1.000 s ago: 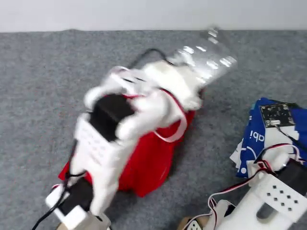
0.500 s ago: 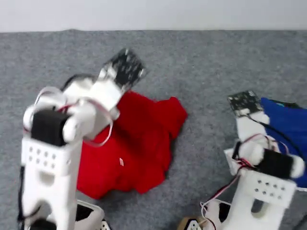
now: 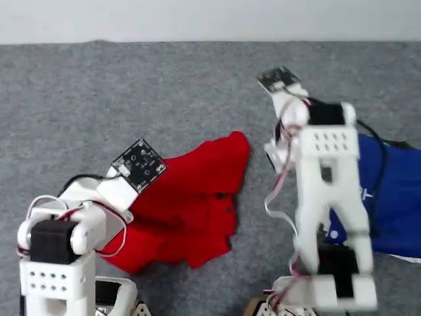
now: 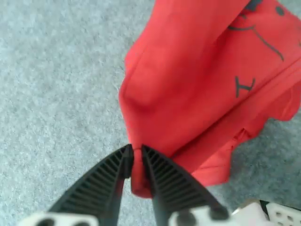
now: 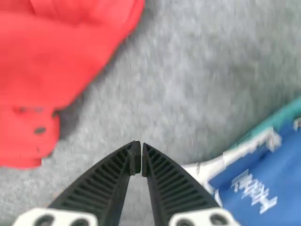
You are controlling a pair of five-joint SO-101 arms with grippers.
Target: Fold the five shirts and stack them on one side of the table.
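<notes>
A red shirt (image 3: 191,197) lies crumpled on the grey table left of centre. My left gripper (image 4: 135,157) is shut on a fold at the edge of the red shirt (image 4: 202,70); in the high view the left arm (image 3: 59,243) stands at the shirt's near-left side. A blue shirt with white print (image 3: 395,197) lies at the right. The right arm (image 3: 322,164) stretches over the gap between the two shirts. My right gripper (image 5: 137,153) is shut on nothing above bare grey mat, with the red shirt (image 5: 51,56) to one side and the blue shirt (image 5: 254,183) to the other.
The grey felt mat (image 3: 131,85) covers the whole table, with bare room along its far half and far left. A white wall edge (image 3: 210,20) borders the back. Cables (image 3: 276,197) hang from the right arm near the red shirt.
The left arm drew back from the far side of the red shirt to its near-left edge, dragging cloth along. The right arm moved from the near right and extended toward the middle.
</notes>
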